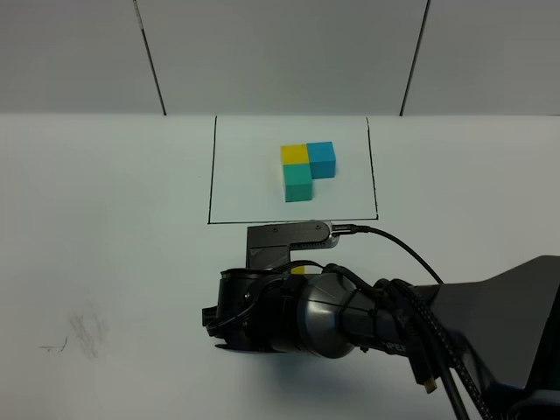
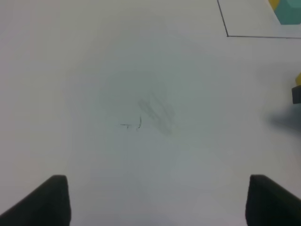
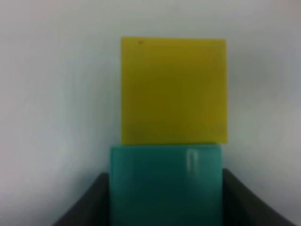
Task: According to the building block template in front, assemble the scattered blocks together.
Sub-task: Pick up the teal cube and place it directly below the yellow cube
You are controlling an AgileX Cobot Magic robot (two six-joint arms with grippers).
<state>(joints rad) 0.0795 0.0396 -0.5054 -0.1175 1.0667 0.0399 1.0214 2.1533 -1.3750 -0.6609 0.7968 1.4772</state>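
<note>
Our right tool (image 3: pixel 165 200) grips the teal-green cube (image 3: pixel 165 179), which sits flush against the yellow cube (image 3: pixel 173 89), so we judge the first joint made or nearly so. The template (image 1: pixel 306 171) sits inside its outline further back on the worktop (image 2: pixel 117 70). The loose blue cube is hidden from us and, we reckon, is yet to be added. Our left tool (image 2: pixel 160 197) hangs wide, holding nothing.

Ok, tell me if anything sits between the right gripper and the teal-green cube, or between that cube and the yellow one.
Nothing visible does. The right gripper has the teal-green cube between its fingers, seemingly touching both sides, and that cube's far face meets the yellow cube with no gap.
</note>
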